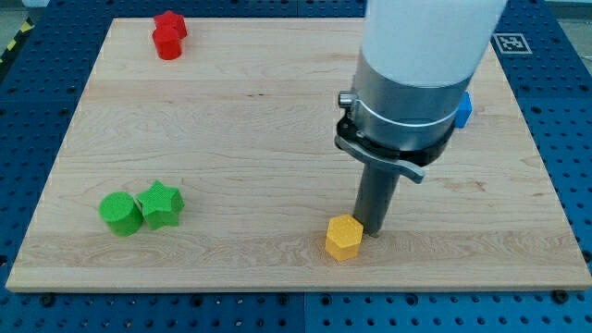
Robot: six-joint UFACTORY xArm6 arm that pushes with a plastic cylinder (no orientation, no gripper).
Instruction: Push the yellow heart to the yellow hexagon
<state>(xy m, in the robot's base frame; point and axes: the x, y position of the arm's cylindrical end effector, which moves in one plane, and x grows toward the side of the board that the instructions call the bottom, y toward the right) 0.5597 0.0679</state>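
Wood board [277, 111]: my tip [372, 229] touching yellow hexagon [343, 238], its right; no pincer on rig.

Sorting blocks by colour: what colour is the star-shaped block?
Green; the star shows in the camera view.

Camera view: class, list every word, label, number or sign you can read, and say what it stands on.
No readable words or numbers anywhere.
One sign only: a black-and-white square marker on the blue surface past the wooden board's top right corner; a pattern, not text.
The blocks carry no lettering.
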